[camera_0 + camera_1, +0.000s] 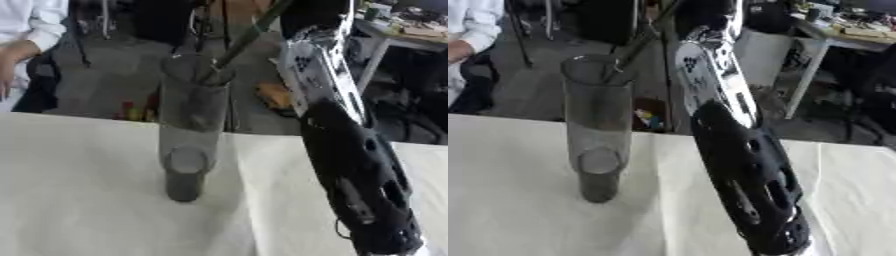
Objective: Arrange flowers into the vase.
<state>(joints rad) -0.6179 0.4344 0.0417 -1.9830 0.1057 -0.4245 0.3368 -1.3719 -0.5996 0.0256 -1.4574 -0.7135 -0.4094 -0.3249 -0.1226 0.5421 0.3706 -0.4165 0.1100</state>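
Left eye view shows no fingers at all: the right arm [350, 150] comes in from the upper right and runs down across the frame, silver near the top and black lower down, and the frame edge cuts it off before any hand appears, so I cannot tell whether the right hand's fingers are open or curled, nor whether they hold anything. The left hand shows in neither view.

Just to the left of that arm, apart from it, stands the glass vase [598, 130], a tall clear cylinder upright on the white cloth-covered counter [79, 190], near its far edge. A dark green stem [249, 35] leans out of the vase mouth, rising up and to the right until it leaves the picture; its flower head is out of view. The stem's lower end looks to sit inside the rim, resting against the right side of the mouth.

My judgement is that the right hand, out of view above, still holds this stem and is putting it into the vase. No other flowers are visible on the counter, and the next move likely calls for lowering this stem further through the narrow mouth and letting it go without knocking the tall vase over
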